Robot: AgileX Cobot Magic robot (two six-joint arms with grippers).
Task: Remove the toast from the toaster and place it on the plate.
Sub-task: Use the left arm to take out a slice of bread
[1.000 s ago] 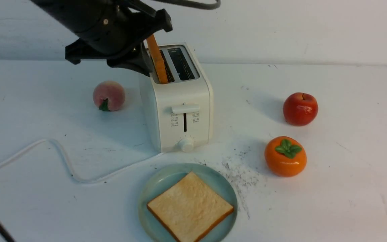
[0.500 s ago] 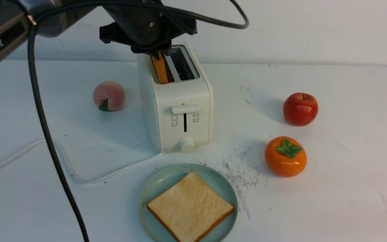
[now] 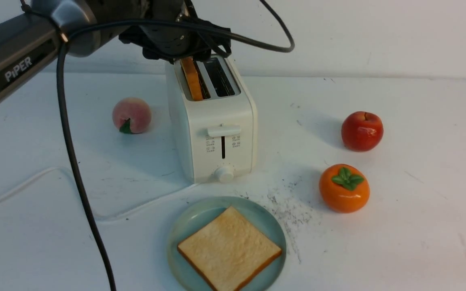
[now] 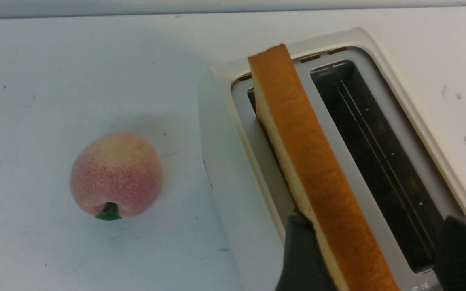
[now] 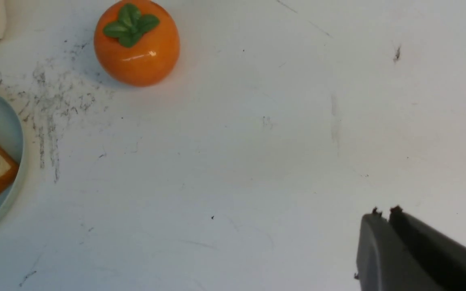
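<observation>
Well, toaster [image 3: 200, 141] front-to-back, lever end [image 3: 223, 131] toward plate [image 3: 184, 218].

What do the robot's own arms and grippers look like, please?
The left arm is dark grey and metallic, with a black panel marked "PiPER" in white and a loose black cable. The left gripper has dark, blunt fingers, blurred up close. The right gripper shows slim dark grey fingers; its arm is out of view.

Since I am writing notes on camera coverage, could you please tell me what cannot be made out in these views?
- Plate's near rim: front view, cut off by the bottom edge.
- Left gripper's fingertips: front view, hidden behind its own arm.
- Slice's lower part: left wrist view, sunk inside the toaster.
- Toaster's markings: front view, too small.
</observation>
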